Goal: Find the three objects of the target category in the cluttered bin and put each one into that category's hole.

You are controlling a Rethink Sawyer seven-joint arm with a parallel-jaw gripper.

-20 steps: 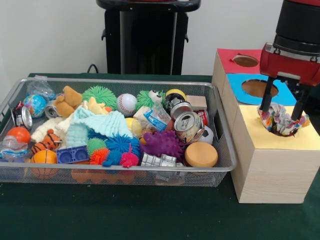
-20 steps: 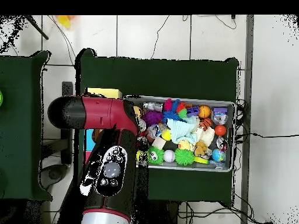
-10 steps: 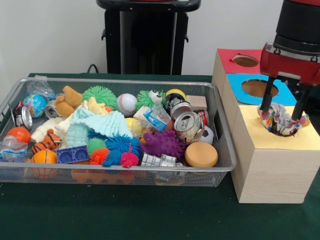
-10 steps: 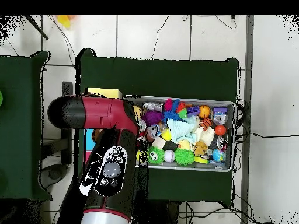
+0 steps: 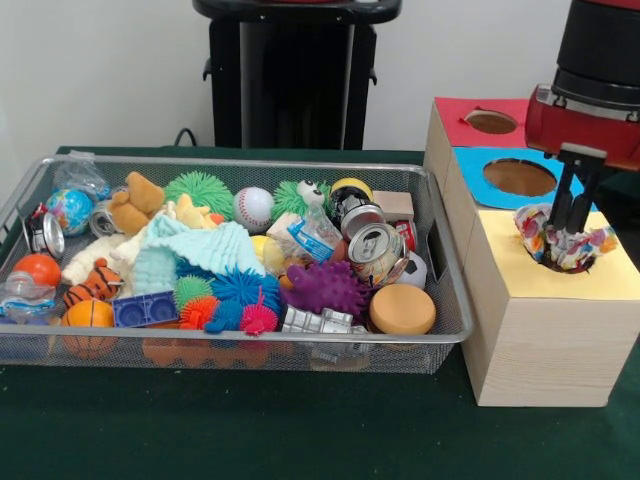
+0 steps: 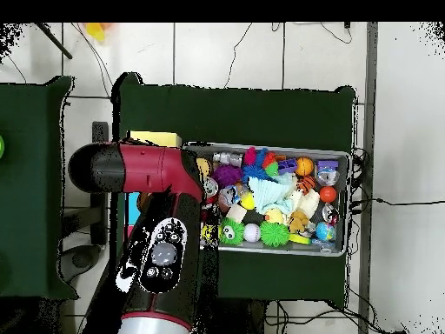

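Note:
My gripper (image 5: 566,232) hangs over the round hole in the yellow top (image 5: 520,275) of the wooden box on the right. Its two dark fingers stand close together, shut on a crumpled multi-coloured cloth (image 5: 592,246) that sits in that hole. Behind it lie the blue hole (image 5: 519,177) and the red hole (image 5: 491,121), both open and bare. In the overhead view the red and black arm (image 6: 161,252) covers the box and hides the gripper.
The wire bin (image 5: 440,330) to the left holds a dense jumble: a crushed can (image 5: 376,250), a purple spiky toy (image 5: 325,288), a teal cloth (image 5: 200,250), a baseball (image 5: 253,207), plush animals and several balls. The bin's wall stands close to the box.
The two fingers stood wide apart on either side of the cloth before; now they are close together on it. The cloth's shape has shifted slightly. Nothing in the bin moved.

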